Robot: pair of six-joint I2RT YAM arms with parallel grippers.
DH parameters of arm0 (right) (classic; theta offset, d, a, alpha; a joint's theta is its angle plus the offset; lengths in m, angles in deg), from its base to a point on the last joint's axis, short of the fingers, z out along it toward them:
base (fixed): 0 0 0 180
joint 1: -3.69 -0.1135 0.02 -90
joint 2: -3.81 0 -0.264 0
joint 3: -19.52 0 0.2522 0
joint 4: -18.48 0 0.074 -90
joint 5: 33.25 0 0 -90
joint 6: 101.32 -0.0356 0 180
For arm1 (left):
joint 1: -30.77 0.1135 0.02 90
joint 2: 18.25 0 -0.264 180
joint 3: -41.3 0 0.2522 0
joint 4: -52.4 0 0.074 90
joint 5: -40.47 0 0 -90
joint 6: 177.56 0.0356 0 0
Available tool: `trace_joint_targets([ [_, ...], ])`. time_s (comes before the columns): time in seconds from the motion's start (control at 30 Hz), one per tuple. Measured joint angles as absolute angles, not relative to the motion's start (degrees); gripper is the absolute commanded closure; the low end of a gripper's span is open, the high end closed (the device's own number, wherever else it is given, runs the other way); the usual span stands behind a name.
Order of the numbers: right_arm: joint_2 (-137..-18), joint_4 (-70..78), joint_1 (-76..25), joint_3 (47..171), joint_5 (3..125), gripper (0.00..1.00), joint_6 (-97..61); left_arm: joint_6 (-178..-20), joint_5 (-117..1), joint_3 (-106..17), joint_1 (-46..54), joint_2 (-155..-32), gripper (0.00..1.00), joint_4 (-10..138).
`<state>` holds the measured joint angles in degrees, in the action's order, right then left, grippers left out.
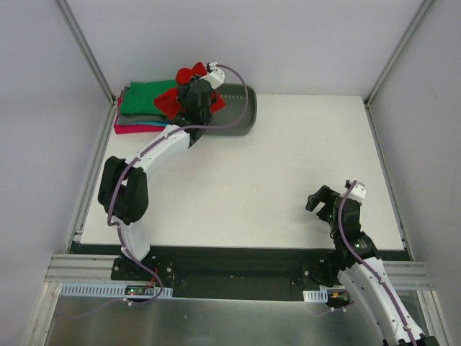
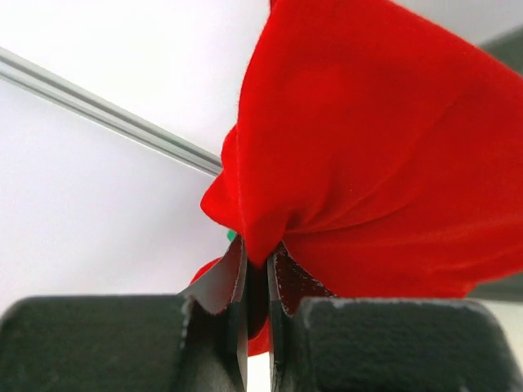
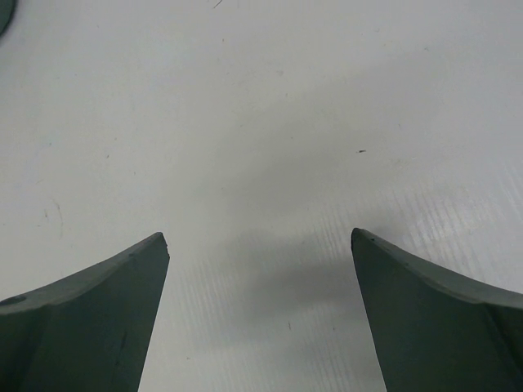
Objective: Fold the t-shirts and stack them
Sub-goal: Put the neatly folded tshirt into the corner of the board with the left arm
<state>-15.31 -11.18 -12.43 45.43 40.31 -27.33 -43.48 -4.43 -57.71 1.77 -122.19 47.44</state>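
My left gripper [image 1: 189, 88] is shut on a bunched bright red t-shirt [image 1: 173, 99] and holds it lifted at the back left, over the near end of the tub and beside the stack. In the left wrist view the red t-shirt [image 2: 376, 147] fills the middle and right of the frame, pinched between my fingertips [image 2: 235, 278]. A stack of folded t-shirts sits at the back left: green [image 1: 142, 97] on top, grey [image 1: 140, 120] under it, magenta [image 1: 137, 129] at the bottom. My right gripper [image 1: 318, 200] is open and empty over bare table [image 3: 261, 131] at the front right.
A grey oval plastic tub [image 1: 234, 115] stands at the back, right of the stack, partly under my left arm. Metal frame posts [image 1: 90, 61] rise at the back corners. White table [image 1: 274, 166] lies between the arms.
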Motion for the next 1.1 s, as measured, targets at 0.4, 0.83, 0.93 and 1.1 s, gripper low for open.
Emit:
trace_joint_targets([
  [0.4,-15.83,-11.31,-12.35,45.43,36.57,0.04,-27.97,-51.75,-6.11,-84.46,10.56,-135.52,1.0,61.52],
  [0.83,-19.22,-11.09,-12.35,45.43,35.06,0.04,-28.62,-57.36,-8.71,-99.0,12.66,-146.56,1.0,71.68],
  [0.93,-19.22,-10.98,-12.35,45.43,34.93,0.04,-28.65,-58.76,-9.76,-101.51,13.66,-147.85,1.0,71.57],
  [1.1,-19.22,-10.98,-12.35,45.43,34.17,0.04,-28.67,-61.1,-10.62,-103.41,16.53,-150.73,1.0,71.38],
])
